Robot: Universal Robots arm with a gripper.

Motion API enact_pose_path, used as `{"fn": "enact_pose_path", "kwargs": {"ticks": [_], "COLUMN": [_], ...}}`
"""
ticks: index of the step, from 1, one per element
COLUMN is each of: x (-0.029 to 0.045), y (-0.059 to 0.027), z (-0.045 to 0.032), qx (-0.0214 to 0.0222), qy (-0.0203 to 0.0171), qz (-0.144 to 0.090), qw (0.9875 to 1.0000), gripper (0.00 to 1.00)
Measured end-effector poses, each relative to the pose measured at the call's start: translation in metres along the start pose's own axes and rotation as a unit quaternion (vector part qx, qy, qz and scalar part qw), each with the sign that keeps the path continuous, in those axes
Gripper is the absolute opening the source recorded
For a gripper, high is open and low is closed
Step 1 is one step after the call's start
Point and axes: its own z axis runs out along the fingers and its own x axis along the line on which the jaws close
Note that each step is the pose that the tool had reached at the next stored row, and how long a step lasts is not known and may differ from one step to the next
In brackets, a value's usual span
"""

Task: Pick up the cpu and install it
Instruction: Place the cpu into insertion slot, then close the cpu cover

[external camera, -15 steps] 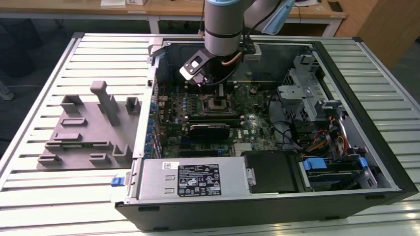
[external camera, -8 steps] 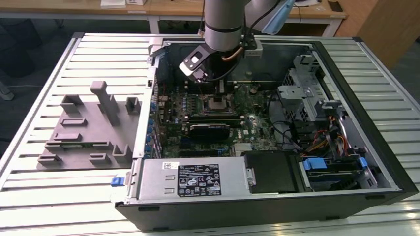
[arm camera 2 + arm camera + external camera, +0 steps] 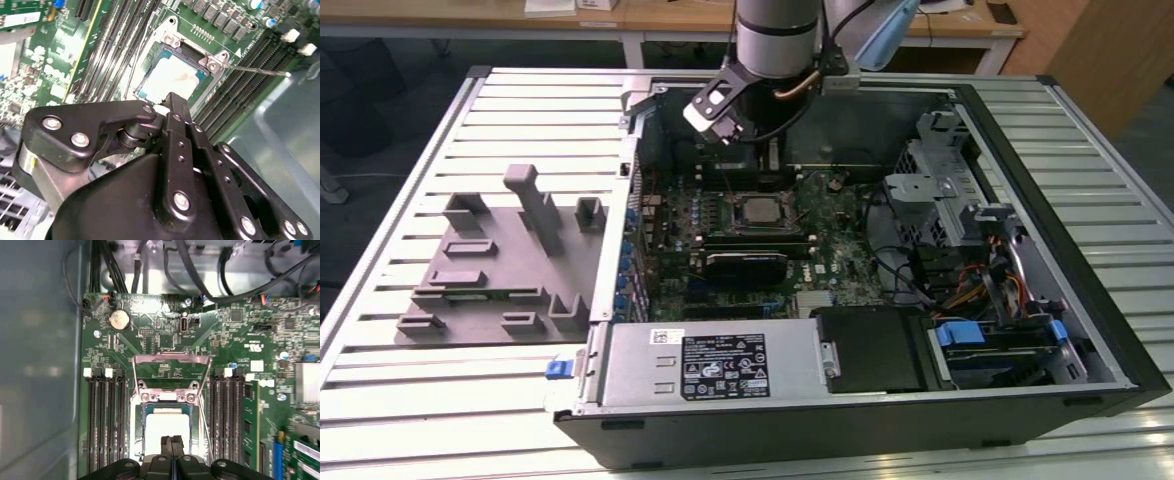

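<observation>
The cpu (image 3: 167, 426) lies flat in the socket at the middle of the motherboard (image 3: 150, 342), silvery top upward and square to the socket frame. In the exterior view it sits near the centre of the open computer case (image 3: 1107, 330). The socket's load plate (image 3: 170, 359) is swung open and stands raised beside the cpu. In the second wrist view the thin retention lever (image 3: 260, 71) projects at an angle from one socket corner. Rows of memory slots (image 3: 105, 415) flank the socket on two opposite sides. The gripper (image 3: 172, 440) is positioned over the edge of the cpu that lies away from the load plate. Its jaws are clenched against each other with nothing between them. Whether the tips touch the cpu's top cannot be told. In the exterior view the arm (image 3: 774, 35) descends from above over the far part of the case, behind the cpu. The case rests on a slatted metal surface (image 3: 400, 400), with its power supply (image 3: 707, 365) along the near edge. A grey fixture (image 3: 494, 270) with upright blocks lies on the surface at the exterior view's left of the case, well apart from the gripper.
</observation>
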Motion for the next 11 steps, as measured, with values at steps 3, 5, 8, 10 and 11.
{"fn": "enact_pose_path", "kwargs": {"ticks": [3, 5, 8, 10, 11], "x": [-0.0001, -0.0002, -0.0002, -0.0002, -0.0002], "y": [0.0003, 0.0004, 0.0005, 0.0004, 0.0004], "z": [-0.0094, -0.0147, -0.0165, -0.0165, -0.0165], "qx": [-0.0018, -0.0032, -0.0038, -0.0038, -0.0038], "qy": [0.0001, 0.0, 0.0001, -0.0001, -0.0001], "qz": [0.0, 0.0, 0.0, 0.0, 0.0], "qw": [1.0, 1.0, 1.0, 1.0, 1.0], "gripper": [0.11, 0.11, 0.11, 0.11, 0.11]}}
